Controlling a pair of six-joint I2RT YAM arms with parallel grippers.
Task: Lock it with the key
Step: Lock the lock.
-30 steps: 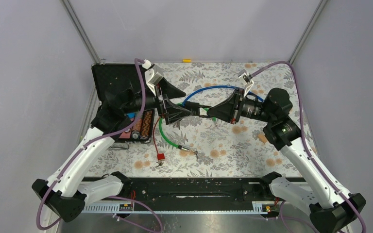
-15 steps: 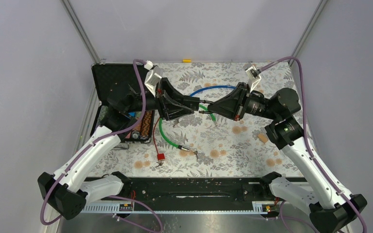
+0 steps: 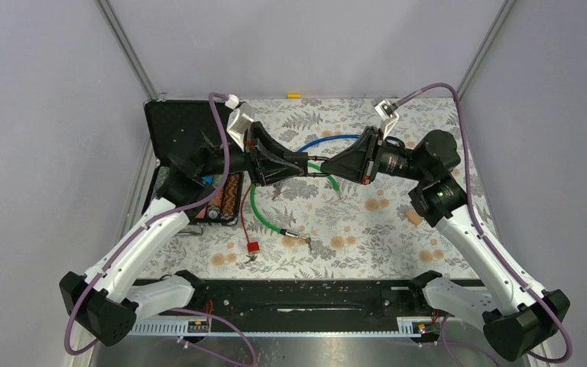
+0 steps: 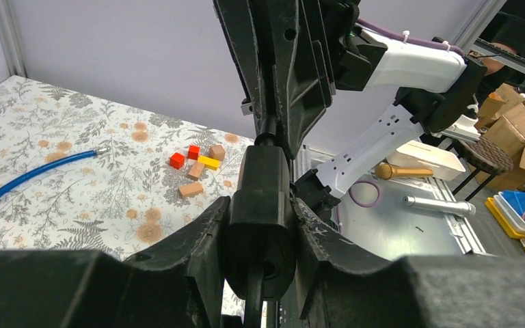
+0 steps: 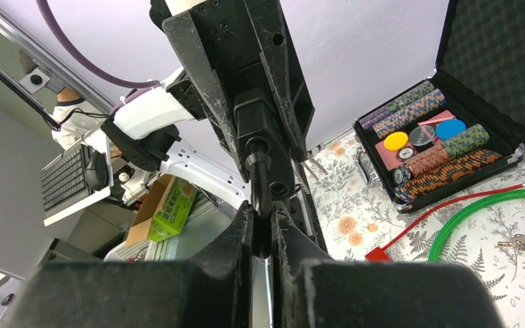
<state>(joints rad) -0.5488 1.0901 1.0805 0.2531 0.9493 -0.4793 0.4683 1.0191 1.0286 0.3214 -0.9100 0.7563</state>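
In the top view both arms meet above the middle of the table. My left gripper is shut on the black lock body, seen close between its fingers in the left wrist view as a dark block. From the right, my right gripper is shut on the lock's shackle. In the right wrist view one leg of the shackle is a thin dark stem running from my closed right gripper to the end of the lock. The shackle's two legs run towards the lock body.
An open black case with poker chips sits at the left. A green cable, a blue cable, a red cord with a tag and loose keys lie on the floral cloth. Small coloured blocks lie at the right.
My left gripper has closed from wide open onto the lock body. The right wrist has risen slightly, still holding the shackle.
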